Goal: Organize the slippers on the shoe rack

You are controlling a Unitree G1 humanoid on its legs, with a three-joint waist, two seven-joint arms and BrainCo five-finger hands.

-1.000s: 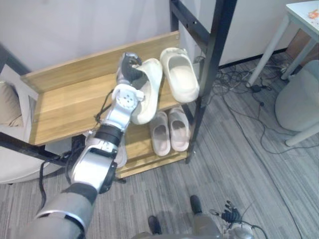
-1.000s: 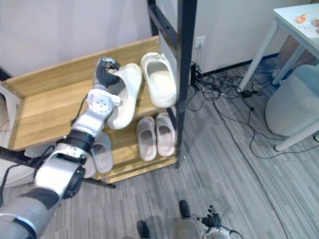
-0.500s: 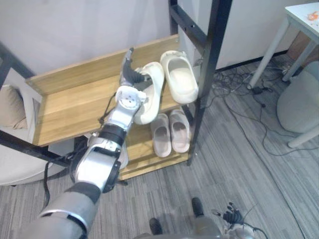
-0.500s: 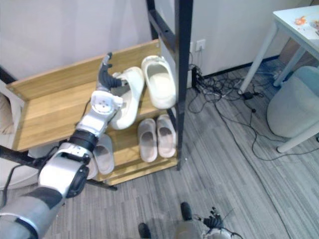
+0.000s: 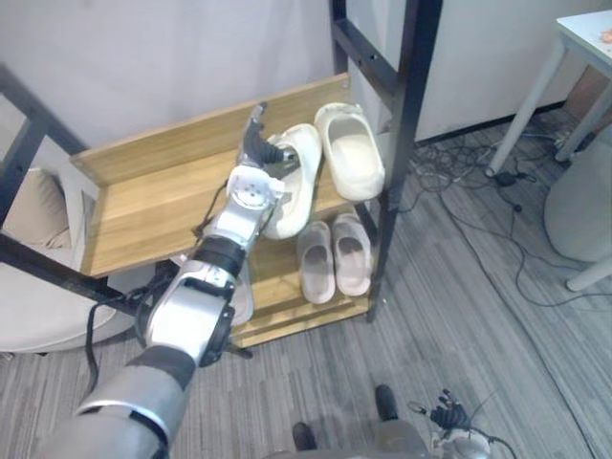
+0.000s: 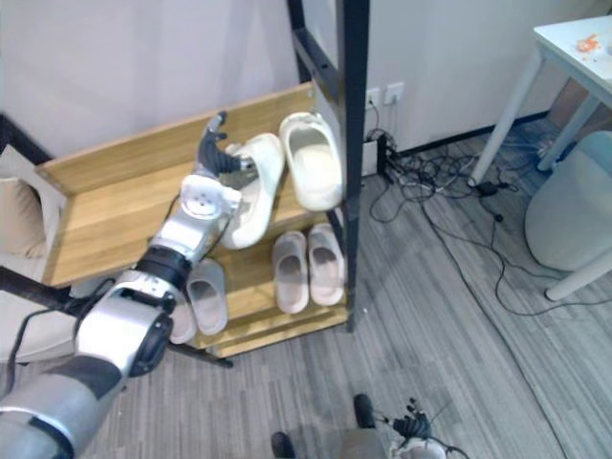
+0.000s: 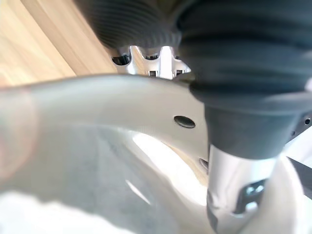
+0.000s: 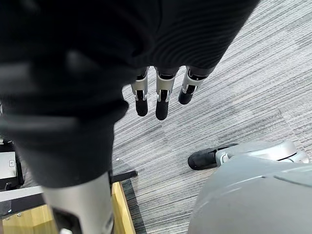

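Shoe rack point(image 5: 143, 206): wooden shelves, black frame.
Left hand point(image 5: 259, 149): fingers straight, pointing up at the slipper's rim.
Cream slipper point(image 5: 295, 177): smooth, thick-banded, angled on the top shelf, just beside its mate point(image 5: 352, 153).
Right hand point(image 8: 158, 95): fingers relaxed above the floor point(image 8: 234, 73).
Change: a second ago the left fingers curled round the slipper.

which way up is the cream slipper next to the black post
Upright: the cream slipper lies sole down on the top shelf, its footbed facing up.
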